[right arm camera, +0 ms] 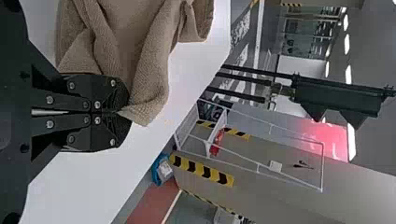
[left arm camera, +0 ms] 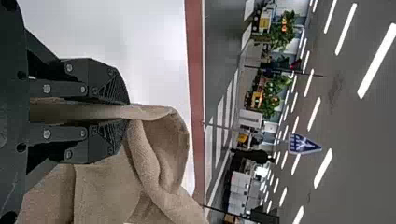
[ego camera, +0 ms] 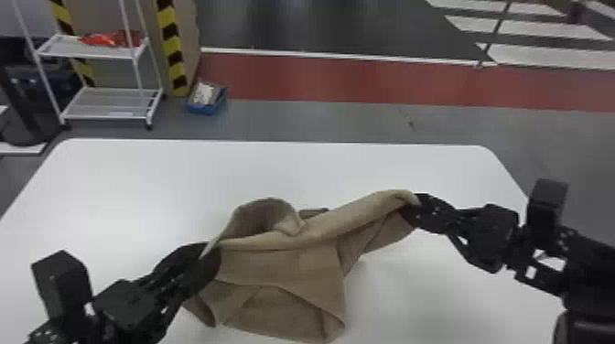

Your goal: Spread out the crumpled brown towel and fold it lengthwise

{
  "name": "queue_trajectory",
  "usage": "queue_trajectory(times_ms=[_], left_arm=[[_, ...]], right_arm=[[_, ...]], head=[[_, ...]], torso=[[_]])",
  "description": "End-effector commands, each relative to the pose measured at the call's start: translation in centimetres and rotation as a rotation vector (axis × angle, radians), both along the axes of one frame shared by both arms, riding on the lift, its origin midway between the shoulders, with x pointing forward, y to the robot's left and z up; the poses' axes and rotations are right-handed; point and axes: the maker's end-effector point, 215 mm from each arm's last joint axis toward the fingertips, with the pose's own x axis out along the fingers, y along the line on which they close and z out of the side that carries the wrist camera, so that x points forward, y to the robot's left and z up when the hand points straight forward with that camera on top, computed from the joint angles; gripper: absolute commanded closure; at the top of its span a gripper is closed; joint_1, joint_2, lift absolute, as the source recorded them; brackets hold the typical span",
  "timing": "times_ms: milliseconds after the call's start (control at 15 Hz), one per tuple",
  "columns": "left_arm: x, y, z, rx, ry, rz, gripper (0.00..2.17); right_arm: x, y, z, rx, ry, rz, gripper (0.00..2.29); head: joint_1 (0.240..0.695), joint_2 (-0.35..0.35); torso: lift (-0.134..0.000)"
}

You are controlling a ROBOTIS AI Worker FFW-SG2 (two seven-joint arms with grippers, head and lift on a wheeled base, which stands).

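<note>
I have the brown towel (ego camera: 293, 265) strung between my two tools over the white bench (ego camera: 151, 183), and it is a crumpled thing, nowhere near flat. My left tool (ego camera: 207, 260) pinches a layer of it between its fingers; my right tool (ego camera: 410, 209) is clamped on a corner. Along the top the cloth rolls over into a thick, soft ridge that climbs toward the right, and near my left tool it bulges up in an open loop, shaded inside. Below, it drops in overlapping flaps with slanting creases and a curved fold across the front. The weave looks finely pebbled. Whether the lowest edge touches the bench, I cannot tell.
</note>
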Motion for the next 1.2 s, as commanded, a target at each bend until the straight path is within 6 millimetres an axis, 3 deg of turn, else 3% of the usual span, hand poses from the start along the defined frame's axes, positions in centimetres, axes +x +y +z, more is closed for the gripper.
queue_trajectory(times_ms=[0, 400, 533, 733, 867, 1000, 1133], left_arm=[[-0.4, 0.0, -0.6, -0.006, 0.036, -0.038, 0.50], [-0.3, -0.4, -1.6, -0.003, 0.073, -0.061, 0.50], [-0.1, -0.6, -1.8, -0.001, 0.073, -0.062, 0.50], [0.7, -2.6, -2.4, 0.066, 0.067, -0.099, 0.50], [-0.3, -5.5, -2.8, 0.139, 0.052, -0.194, 0.49], [-0.8, -6.8, -1.5, 0.146, -0.001, -0.226, 0.50], [-1.4, -8.1, 1.1, 0.142, -0.104, -0.248, 0.49]], right_arm=[[-0.2, -0.9, -1.1, -0.068, 0.008, -0.013, 2.26], [-1.9, -3.3, -4.1, -0.190, 0.042, -0.031, 2.26], [-2.8, -3.1, -5.8, -0.307, 0.039, -0.006, 2.26], [-4.4, -2.6, -7.4, -0.341, 0.051, 0.023, 2.26], [-5.1, -2.1, -7.5, -0.334, 0.049, 0.037, 2.26], [-5.5, -2.1, -7.4, -0.336, 0.051, 0.037, 2.26], [-5.6, -2.2, -7.5, -0.335, 0.054, 0.035, 2.26]], head=[[0.695, -0.127], [0.695, -0.159], [0.695, -0.175], [0.695, -0.187], [0.695, -0.199], [0.695, -0.225], [0.695, -0.255]], torso=[[-0.124], [-0.124], [-0.124], [-0.124], [-0.124], [-0.124], [-0.124]])
